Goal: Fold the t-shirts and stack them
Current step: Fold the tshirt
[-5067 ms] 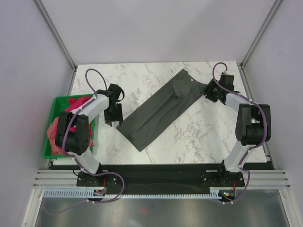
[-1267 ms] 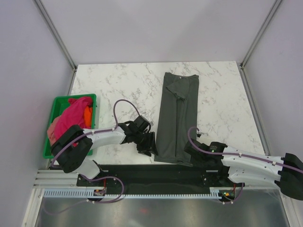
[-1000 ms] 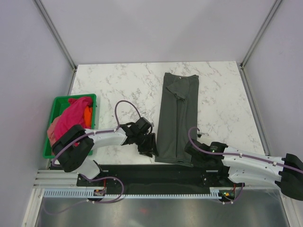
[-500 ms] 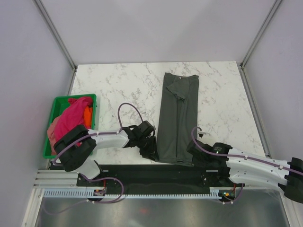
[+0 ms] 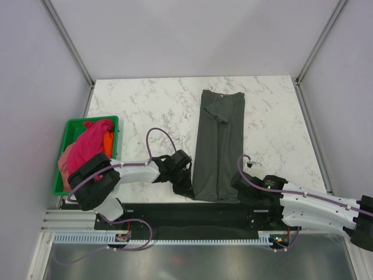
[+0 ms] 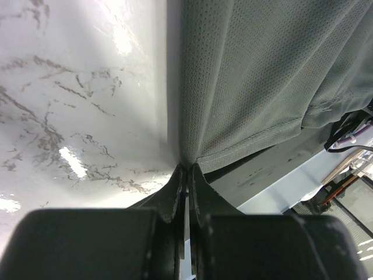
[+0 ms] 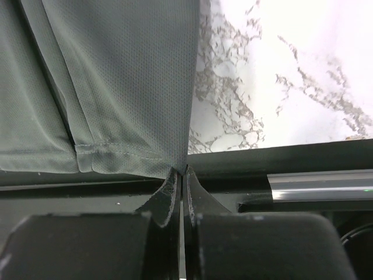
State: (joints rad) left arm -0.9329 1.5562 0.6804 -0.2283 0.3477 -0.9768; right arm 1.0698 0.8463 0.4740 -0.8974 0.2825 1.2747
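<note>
The dark charcoal t-shirt (image 5: 218, 146) lies folded lengthwise into a long strip, running from the far middle of the table to its near edge. My left gripper (image 5: 187, 190) is shut on the near left corner of its hem; in the left wrist view the gripper (image 6: 187, 167) pinches the mesh cloth (image 6: 262, 76). At the near right corner my right gripper (image 5: 238, 195) is shut on the hem, with the gripper (image 7: 182, 170) clamping the cloth (image 7: 116, 76) in its wrist view. A magenta-pink t-shirt (image 5: 90, 143) and a paler salmon-pink t-shirt (image 5: 64, 162) lie heaped at the left.
The pink shirts fill a green plastic bin (image 5: 87, 119) off the left edge of the marble table (image 5: 145, 111). A black strip (image 5: 175, 209) borders the table's near edge under both grippers. Grey walls and metal frame posts enclose the far side.
My left gripper slid right to the shirt's near left corner and its jaws went from open to shut on the hem. The right gripper went from open to shut on its corner.
</note>
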